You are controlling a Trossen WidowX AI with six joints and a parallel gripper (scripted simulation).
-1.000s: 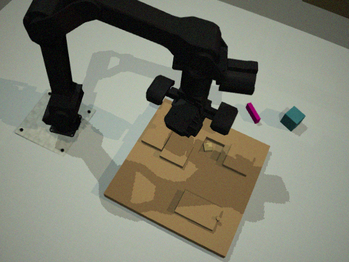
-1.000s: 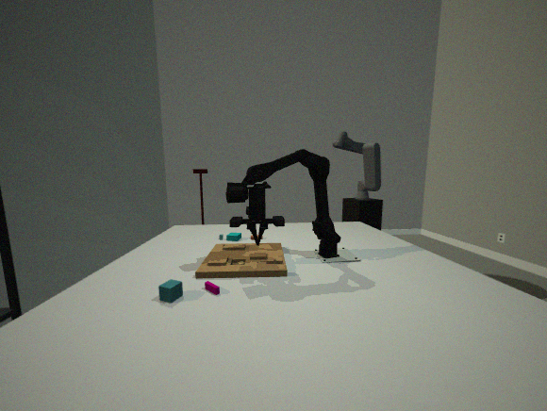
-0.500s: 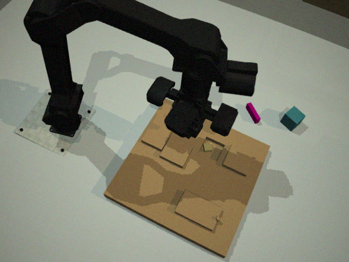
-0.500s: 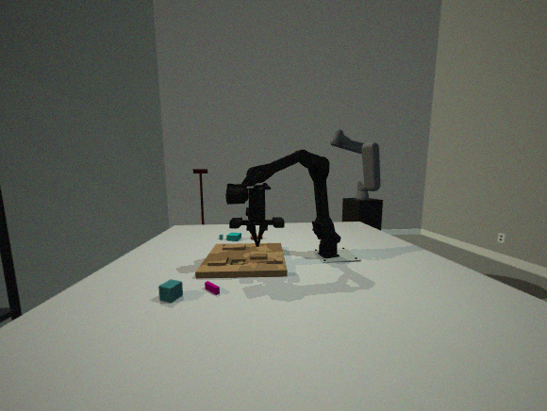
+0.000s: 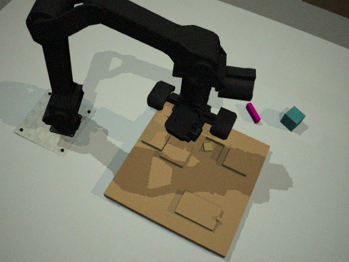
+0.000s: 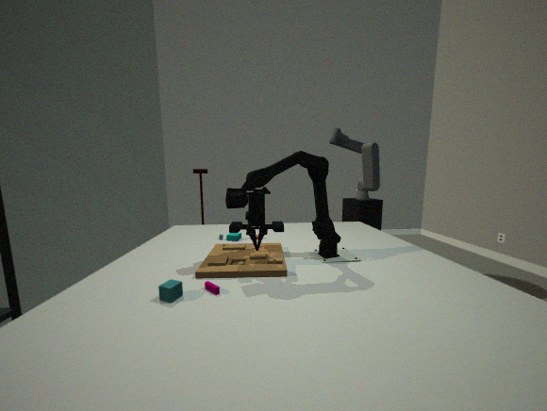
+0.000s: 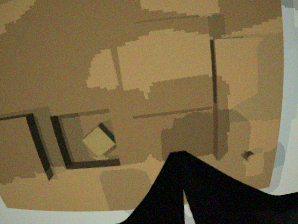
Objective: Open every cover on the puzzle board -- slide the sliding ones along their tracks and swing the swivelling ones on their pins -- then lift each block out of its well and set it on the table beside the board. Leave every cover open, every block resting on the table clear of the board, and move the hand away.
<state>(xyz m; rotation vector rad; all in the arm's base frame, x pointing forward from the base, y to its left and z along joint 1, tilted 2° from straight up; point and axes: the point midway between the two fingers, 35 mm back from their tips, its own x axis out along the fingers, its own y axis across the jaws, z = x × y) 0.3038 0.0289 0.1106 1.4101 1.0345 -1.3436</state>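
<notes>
The wooden puzzle board [image 5: 135, 192] [image 6: 241, 272] lies flat. A yellowish block [image 5: 207, 146] [image 7: 99, 141] sits in an uncovered well [image 7: 75, 145]. One cover [image 5: 240, 160] [image 7: 12, 150] lies beside that well. A middle cover [image 5: 177, 152] [image 7: 170, 62] and a cover nearer the arm base [image 5: 154, 139] [image 7: 237, 70] lie side by side; a pin [image 7: 248, 154] shows near the latter. Another cover [image 5: 197, 208], with a pin [image 5: 218, 219], lies at the far side from the magenta bar. My gripper [image 6: 257, 249] [image 7: 177, 158] is shut and empty, low over the board; its body hides its tips in the top view.
A magenta bar [image 5: 253, 113] [image 6: 212, 287] and a teal cube [image 5: 292, 118] [image 6: 171, 291] lie on the table off the board. Beyond the board, a teal piece [image 6: 234, 237] and a smaller teal piece [image 6: 221, 237] show in the exterior view. The arm's base plate [image 5: 36, 129] [image 6: 349, 257] stands beside the board.
</notes>
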